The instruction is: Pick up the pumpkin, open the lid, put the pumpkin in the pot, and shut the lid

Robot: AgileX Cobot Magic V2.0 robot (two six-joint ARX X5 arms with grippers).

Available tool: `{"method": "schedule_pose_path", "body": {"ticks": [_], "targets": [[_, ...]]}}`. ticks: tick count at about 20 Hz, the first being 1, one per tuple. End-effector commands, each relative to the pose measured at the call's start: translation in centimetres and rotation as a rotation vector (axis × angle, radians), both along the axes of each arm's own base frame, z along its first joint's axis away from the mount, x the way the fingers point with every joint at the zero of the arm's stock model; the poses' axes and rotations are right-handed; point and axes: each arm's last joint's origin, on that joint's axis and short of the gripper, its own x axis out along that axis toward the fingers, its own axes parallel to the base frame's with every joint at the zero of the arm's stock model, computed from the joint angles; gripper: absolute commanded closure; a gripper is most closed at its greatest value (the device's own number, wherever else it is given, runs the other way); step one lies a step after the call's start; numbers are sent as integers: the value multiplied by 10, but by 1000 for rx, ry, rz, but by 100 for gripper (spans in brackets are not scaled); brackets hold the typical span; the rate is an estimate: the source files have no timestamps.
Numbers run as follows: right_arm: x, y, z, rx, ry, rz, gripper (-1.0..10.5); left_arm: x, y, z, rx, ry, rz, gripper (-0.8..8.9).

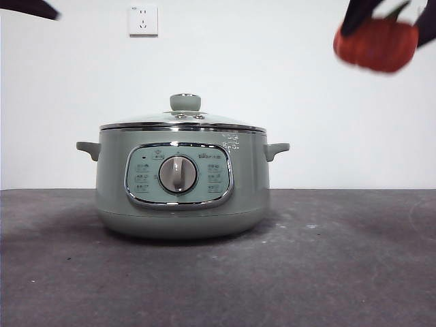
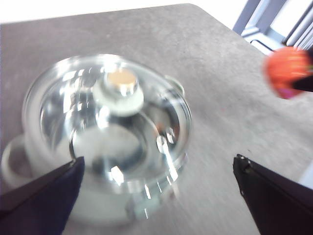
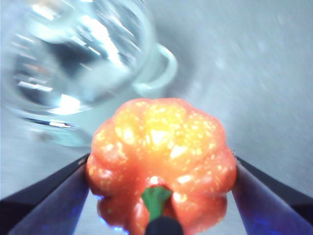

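From my station, at the far left of the front view only a black tip of the left tool [image 1: 30, 8] shows in the top corner. Its wrist camera looks down on the lid [image 2: 110, 117], and its jaws are spread wide with nothing between them, hanging above the pot rather than around the knob [image 2: 121, 83].

In the middle, the sage-green electric pot [image 1: 180, 187] stands on the grey tabletop [image 1: 340, 272]. The glass lid is seated on its chrome rim, knob up, so the pot is closed.

At the upper right, the right tool [image 3: 159, 171] carries the pumpkin [image 1: 376, 44] high in the air, well clear of the tabletop and off to the side of the pot. In its wrist view the jaws pinch the pumpkin on both flanks, stem toward the camera.

I judge the lid is the step in hand. The risks I see:
- The knob is small and round, and the left tool could close off-centre and slide off it.
- A tilted lift could drag the lid rim against the pot and shift the cooker.
- The pumpkin is ribbed and rounded, so it may slip if the right arm swings fast.
- Bringing both arms over the pot together invites a collision.
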Motion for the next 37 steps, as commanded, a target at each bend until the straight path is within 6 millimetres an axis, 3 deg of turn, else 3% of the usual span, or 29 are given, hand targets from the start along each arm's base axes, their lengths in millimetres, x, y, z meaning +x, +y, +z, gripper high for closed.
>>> {"method": "schedule_pose_path", "body": {"ticks": [1,8,14,18,26,29,32,37], "targets": [[-16,-4,9,50,-17,4,957,25,-17,1,25,4,-3,122],[-53,-9,25,137,-62,59,957,104,-70,-6,88,0,-6,122],[-56,-10,26,141,-66,58,957,140,-99,-43,150,26,10,122],[-56,-10,26,141,-67,58,957,147,-105,-58,178,59,17,122],[-56,-10,26,140,-68,57,957,147,-108,-61,217,51,37,138],[-56,-10,26,140,-68,57,957,146,-110,-64,227,70,30,322],[-56,-10,26,140,-68,57,957,144,-112,-65,232,82,21,329],[-56,-10,26,140,-67,56,957,144,-114,-65,230,75,16,631]]}}
